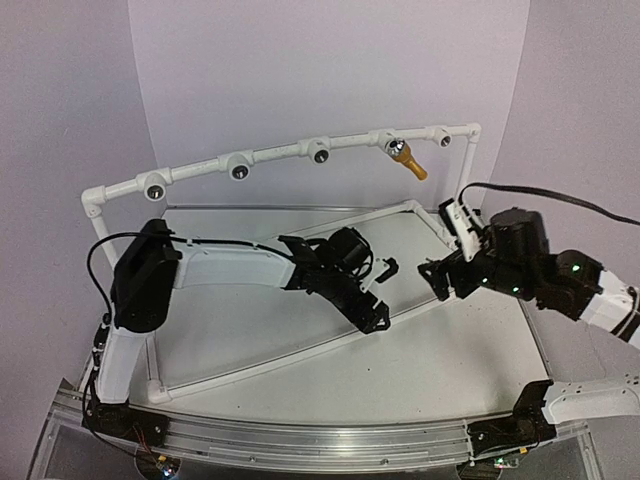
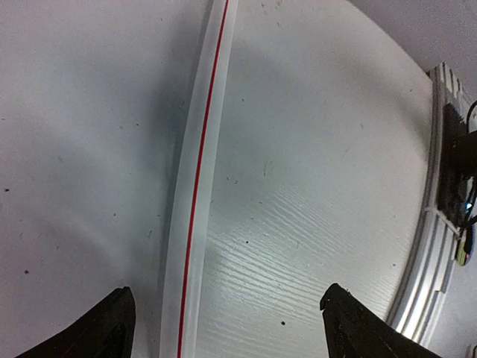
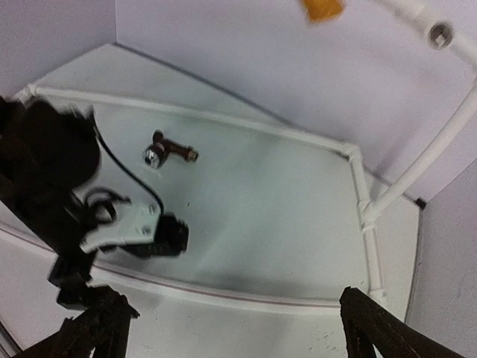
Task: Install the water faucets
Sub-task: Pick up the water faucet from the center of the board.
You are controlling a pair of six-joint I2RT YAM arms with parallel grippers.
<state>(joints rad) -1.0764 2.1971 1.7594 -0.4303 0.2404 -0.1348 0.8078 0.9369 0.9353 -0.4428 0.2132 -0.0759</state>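
The yellow-orange faucet (image 1: 408,159) with a silvery end sits in a socket on the raised white pipe rail (image 1: 280,152); its tip shows at the top of the right wrist view (image 3: 322,7). The dark reddish-brown faucet (image 3: 170,151) lies on the table inside the pipe frame, just behind my left wrist (image 1: 386,267). My left gripper (image 1: 372,315) (image 2: 227,321) is open and empty, low over the near pipe with the red line (image 2: 195,186). My right gripper (image 1: 440,278) (image 3: 235,332) is open and empty, a short way right of the brown faucet.
Several round white sockets with dark holes (image 1: 240,170) stand open along the rail. The frame's low pipes (image 3: 223,123) ring the table surface, with a corner post (image 3: 417,171) at the right. My left arm (image 1: 230,268) stretches across the frame's middle.
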